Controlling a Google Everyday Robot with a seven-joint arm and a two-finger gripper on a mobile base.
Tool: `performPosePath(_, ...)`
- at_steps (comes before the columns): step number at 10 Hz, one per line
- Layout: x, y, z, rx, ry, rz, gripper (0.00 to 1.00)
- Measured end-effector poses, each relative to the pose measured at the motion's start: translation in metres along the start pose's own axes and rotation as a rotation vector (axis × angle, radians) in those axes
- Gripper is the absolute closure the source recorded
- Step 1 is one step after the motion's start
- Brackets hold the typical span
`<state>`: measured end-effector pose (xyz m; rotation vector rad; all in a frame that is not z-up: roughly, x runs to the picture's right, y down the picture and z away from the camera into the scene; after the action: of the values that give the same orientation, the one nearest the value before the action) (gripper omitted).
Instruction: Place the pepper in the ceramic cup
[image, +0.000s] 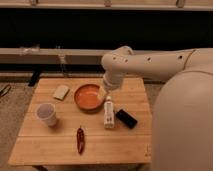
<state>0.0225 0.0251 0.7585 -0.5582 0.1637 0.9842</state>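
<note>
Ceramic cup (46, 114) sits left on the desk (50, 150), with the pepper (80, 139) lying lower centre, apart from it. The pincer (103, 93) hovers by the orange bowl's (86, 97) right rim; open or closed, I cannot tell. Best bet: descend straight over the pepper and grip across its slim body.
</note>
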Motion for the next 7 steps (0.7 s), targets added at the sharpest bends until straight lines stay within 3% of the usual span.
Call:
performPosePath(2, 0.003, 0.004, -0.003, 0.002, 0.002, 0.002, 0.2)
performPosePath(4, 0.011, 0.023, -0.007, -0.004, 0.004, -0.01, 0.2)
performPosePath(7, 0.038, 0.093, -0.015, -0.023, 0.016, -0.06, 0.2)
